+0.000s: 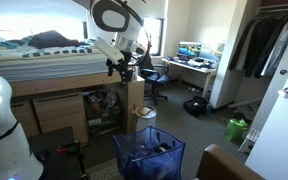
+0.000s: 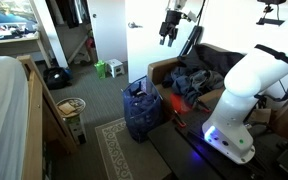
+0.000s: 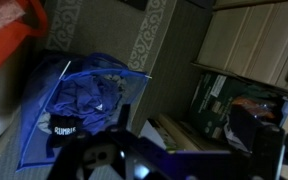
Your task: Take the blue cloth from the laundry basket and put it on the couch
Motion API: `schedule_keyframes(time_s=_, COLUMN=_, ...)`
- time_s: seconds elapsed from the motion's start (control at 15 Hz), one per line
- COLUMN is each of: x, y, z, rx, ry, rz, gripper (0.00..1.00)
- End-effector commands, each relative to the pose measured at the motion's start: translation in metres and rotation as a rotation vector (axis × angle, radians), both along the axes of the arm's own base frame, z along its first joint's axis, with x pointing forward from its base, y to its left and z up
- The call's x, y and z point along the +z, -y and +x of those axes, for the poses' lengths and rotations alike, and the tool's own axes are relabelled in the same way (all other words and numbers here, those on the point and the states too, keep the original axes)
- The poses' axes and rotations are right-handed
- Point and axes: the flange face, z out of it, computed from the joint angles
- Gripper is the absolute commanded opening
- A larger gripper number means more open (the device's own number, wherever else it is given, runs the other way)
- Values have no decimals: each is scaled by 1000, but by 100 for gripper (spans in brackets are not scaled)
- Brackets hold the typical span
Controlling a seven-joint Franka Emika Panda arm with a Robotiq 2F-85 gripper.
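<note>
The light wooden loft bed (image 1: 44, 70) is filling one side of the room. The dark brown couch (image 2: 160, 70) is showing in both exterior views, in one of them only as a rounded corner (image 1: 226, 165); a heap of clothes (image 2: 192, 82) is lying on its seat. The white robot arm (image 2: 246, 95) is rising from a dark bench (image 2: 184, 150), with the couch just behind it.

The laundry basket (image 1: 134, 165), blue mesh with a darker rim, is standing on the floor just beside the bench's corner and next to the couch's arm (image 2: 134, 120). The blue cloth (image 3: 94, 95) is lying crumpled inside the basket, its folds sitting below the rim in the wrist view, and it is also showing through the mesh in an exterior view (image 1: 152, 152). No part of it is touching the couch.

The tool (image 2: 169, 40) is hanging high in the air, well above the basket and well apart from the cloth (image 1: 113, 70). Its two fingers are pointing downward and standing wide, with nothing between them. In the wrist view the basket is sitting above and to the left of the tool's dark, blurred body.

A black bag (image 1: 195, 105) and a small green bundle (image 1: 236, 128) are resting on the floor far from the basket.
</note>
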Motion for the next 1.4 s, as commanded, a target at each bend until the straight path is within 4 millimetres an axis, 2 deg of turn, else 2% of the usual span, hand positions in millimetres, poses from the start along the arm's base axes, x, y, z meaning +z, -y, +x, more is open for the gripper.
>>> schedule_keyframes(time_s=0.0, x=-25, y=-24, z=32, rx=70, ry=-51, rz=54, gripper=100)
schedule_keyframes(time_s=0.4, x=-99, y=-60, z=70, rx=138, ry=-192, rz=59, gripper=100)
schedule_keyframes(time_s=0.8, x=-176, y=-94, z=111, rx=148, ry=-180, rz=-39, gripper=100)
schedule_keyframes(time_s=1.07, x=-220, y=-93, z=137, rx=92, ry=-125, rz=-136, gripper=100)
schedule_keyframes(time_s=1.33, x=-251, y=-75, z=157, rx=-32, ry=-73, rz=-213, gripper=100)
